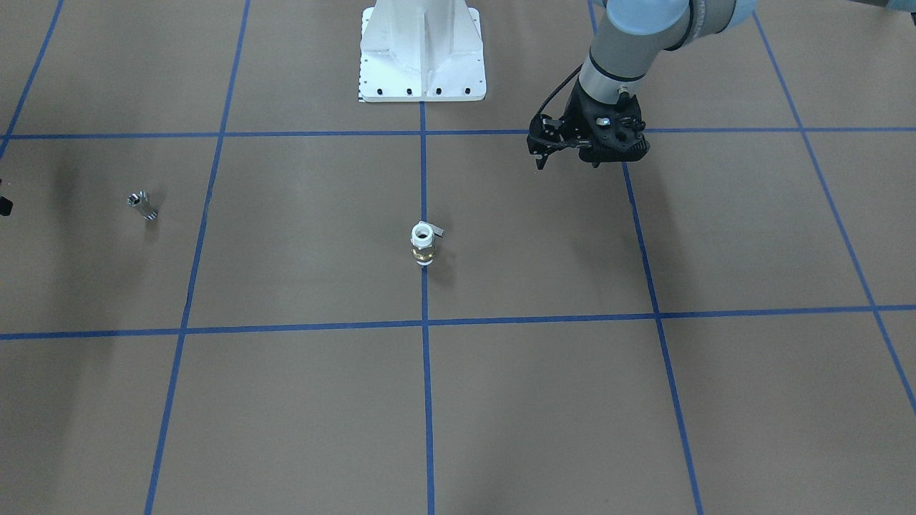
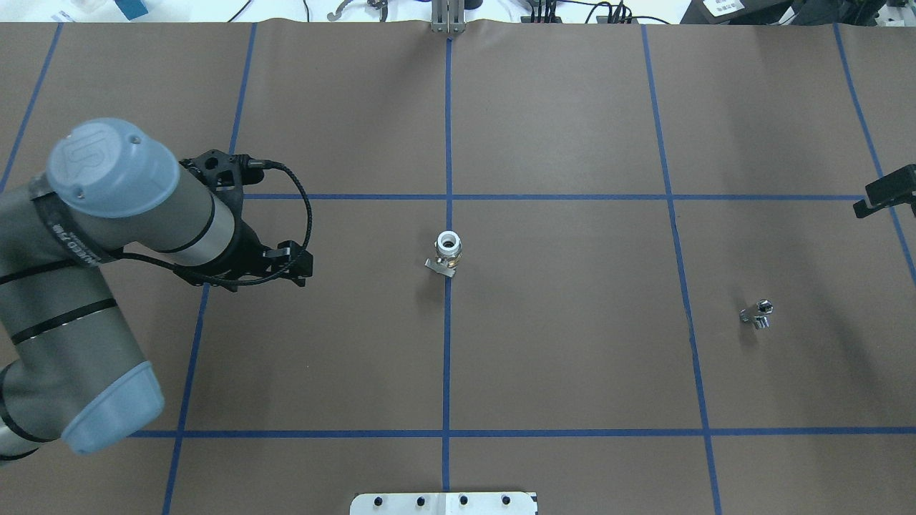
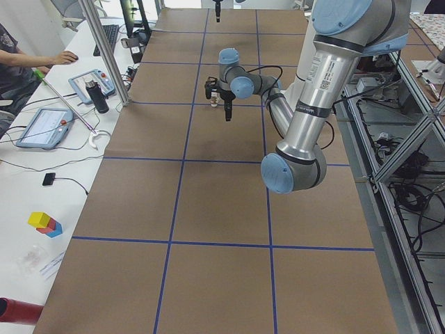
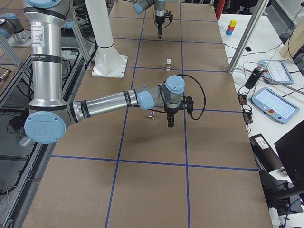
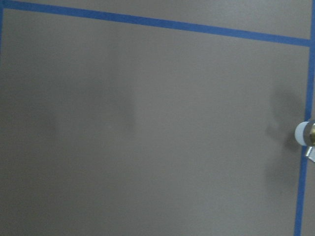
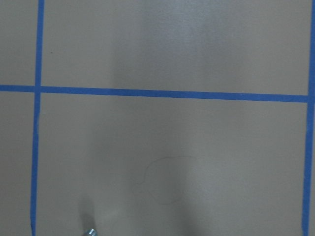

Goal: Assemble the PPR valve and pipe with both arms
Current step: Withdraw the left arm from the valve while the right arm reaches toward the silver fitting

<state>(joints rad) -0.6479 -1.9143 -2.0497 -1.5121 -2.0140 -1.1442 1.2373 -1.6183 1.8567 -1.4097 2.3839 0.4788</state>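
Brown worktop (image 2: 572,129), and both my grippers are wide open.
Right gripper (image 2: 886,194) is cut off at the edge and left gripper (image 2: 297,266) is in plain view, and both are empty. PPR valve (image 2: 447,252) stands centre, well apart from my left; pipe (image 2: 757,313) lies nearer my right.

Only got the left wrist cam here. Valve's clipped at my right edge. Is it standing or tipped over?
Observer: Standing. The PPR valve is upright on the centre tape line, open white end up.
Operator: Pipe? Not in my view at all.
Observer: The pipe sits on the robot's right half of the table, well apart from the valve.
Operator: Anything holding it?
Observer: No. The right gripper hangs beside it, fingers pointing down, not touching it.
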